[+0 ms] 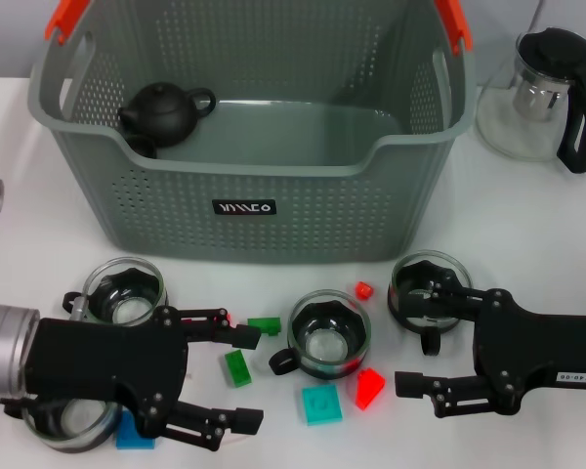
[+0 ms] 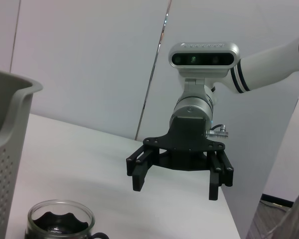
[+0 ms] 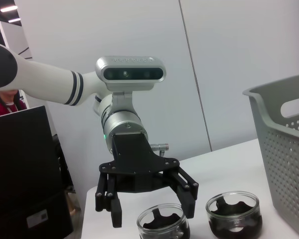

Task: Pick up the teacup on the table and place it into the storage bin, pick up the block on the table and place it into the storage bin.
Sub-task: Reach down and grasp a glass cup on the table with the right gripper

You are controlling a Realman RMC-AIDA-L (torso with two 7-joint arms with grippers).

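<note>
Nearest of all, the left gripper hovers low over the white tabletop at the front left, its fingers spread wide and holding nothing; a glass teacup sits under its wrist beside a blue block, and another teacup stands just behind it. Between the grippers lie green blocks, a third teacup, a teal block and red blocks. The right gripper reaches in from the front right, fingers likewise wide open and empty (a fourth teacup sits partly under the upper one). Behind everything stands the storage bin, a black teapot inside at its left. A glass pitcher stands to its right.
</note>
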